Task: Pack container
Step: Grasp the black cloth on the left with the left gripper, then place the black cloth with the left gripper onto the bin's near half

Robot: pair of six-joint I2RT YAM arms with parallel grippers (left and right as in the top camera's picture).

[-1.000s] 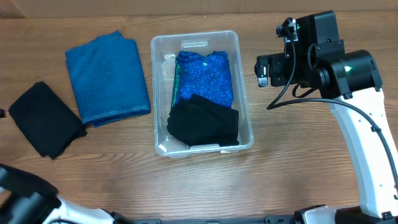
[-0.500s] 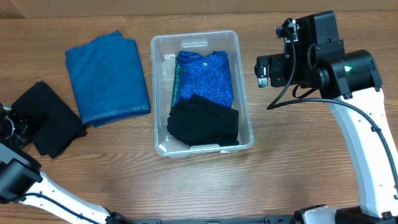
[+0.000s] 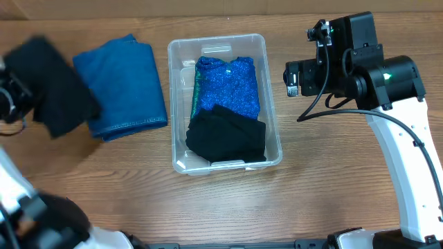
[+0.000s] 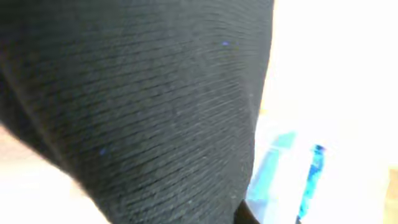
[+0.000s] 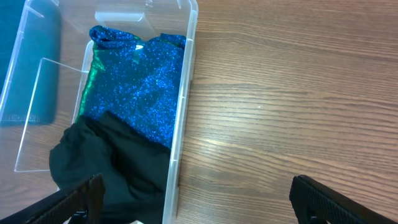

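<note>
The clear container [image 3: 272, 104] stands in the middle of the table, holding a sparkly blue cloth [image 3: 228, 83] and a black cloth [image 3: 227, 135]. At the far left my left gripper [image 3: 15, 98] is shut on another black cloth [image 3: 59, 86], which hangs blurred above the table and overlaps the left edge of a folded blue cloth [image 3: 124, 86]. That black cloth [image 4: 137, 106] covers the left and middle of the left wrist view and hides most of the fingers. My right gripper [image 5: 199, 208] hangs open above the container's right rim [image 5: 183, 112], nothing between its fingers.
The right arm [image 3: 387, 83] stands over the table's right side. Bare wooden tabletop [image 5: 292, 93] lies right of the container. The folded blue cloth rests just left of the container.
The black cloth has left the table at the left and risen toward the back, held by my left gripper, which has shut on it. The right arm has not moved.
</note>
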